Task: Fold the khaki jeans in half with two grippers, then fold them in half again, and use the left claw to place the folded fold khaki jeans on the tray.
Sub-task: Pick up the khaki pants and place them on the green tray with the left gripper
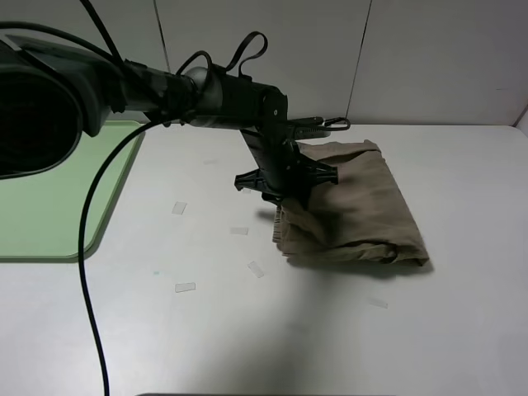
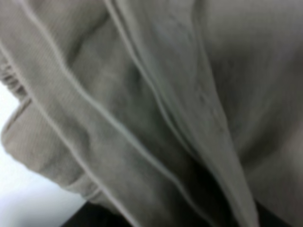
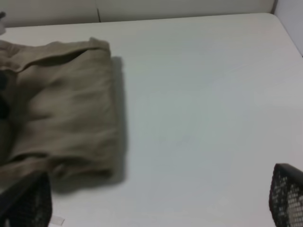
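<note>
We find the folded khaki jeans [image 1: 355, 206] lying right of centre on the white worktop [image 1: 247, 330], well apart from the pale-green tray [image 1: 49, 206] at its left edge, the left gripper [image 1: 285, 202] at their left end, grip indiscernible, the right gripper [image 3: 156, 198] spread wide, holding nothing.

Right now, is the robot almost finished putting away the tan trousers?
Nearly. The folding looks done: the khaki-tan cotton jeans lie as a compact bundle on the white table. In hand: the left gripper is down at the bundle's near-left edge, cloth filling its camera, though its grip is hidden. The right gripper hangs open, away. Left: carrying the bundle onto the empty pale-green plastic tray.
</note>
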